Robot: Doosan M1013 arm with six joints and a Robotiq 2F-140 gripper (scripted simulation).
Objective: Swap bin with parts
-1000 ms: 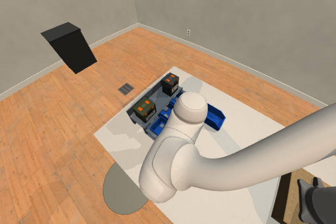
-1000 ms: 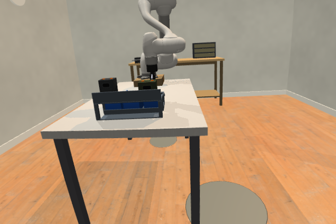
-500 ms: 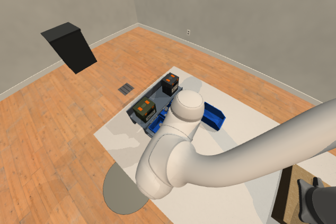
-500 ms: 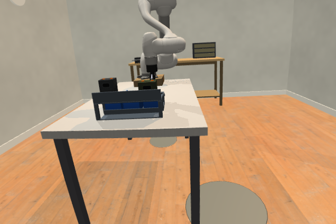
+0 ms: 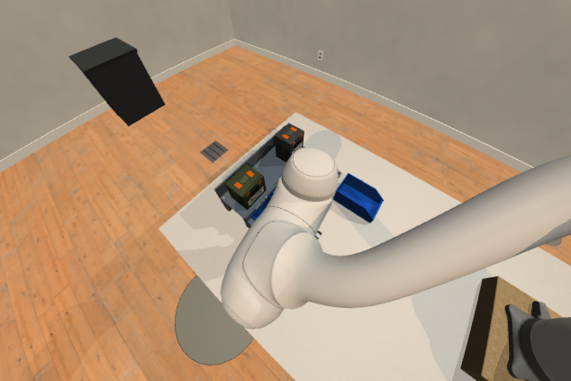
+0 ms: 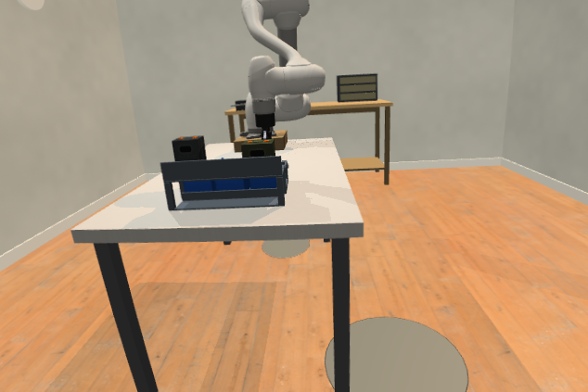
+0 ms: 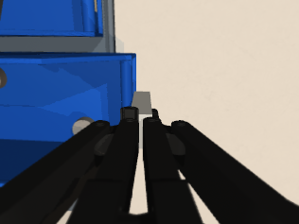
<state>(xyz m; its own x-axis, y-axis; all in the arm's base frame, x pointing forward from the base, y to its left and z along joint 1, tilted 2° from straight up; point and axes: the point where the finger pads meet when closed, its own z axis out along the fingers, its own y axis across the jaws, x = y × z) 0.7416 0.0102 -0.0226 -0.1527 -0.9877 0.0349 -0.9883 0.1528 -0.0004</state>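
My gripper [image 6: 265, 134] [image 7: 142, 104] is shut and empty. Its fingertips are at the right side wall of a blue bin [image 7: 47, 112]; whether they touch it I cannot tell. That bin holds round grey parts [image 7: 83, 127] and stands at the end of the grey shelf [image 5: 272, 167] [image 6: 221, 170] [image 7: 52, 43]. Whether it is fully behind the lip I cannot tell. Another blue bin [image 7: 43, 15] lies beyond the grey strip in the wrist view. An empty blue open bin [image 5: 352, 192] stands upright on the table beside the shelf. The arm hides much of the shelf front in the top view.
A green case [image 5: 245, 183] [image 6: 259, 147] and a black case [image 5: 289, 136] [image 6: 188, 147] stand on the shelf's top board. The arm reaches low over the table [image 6: 323, 197]. Its wooden base block [image 5: 479, 340] is at the table's far end in the exterior view.
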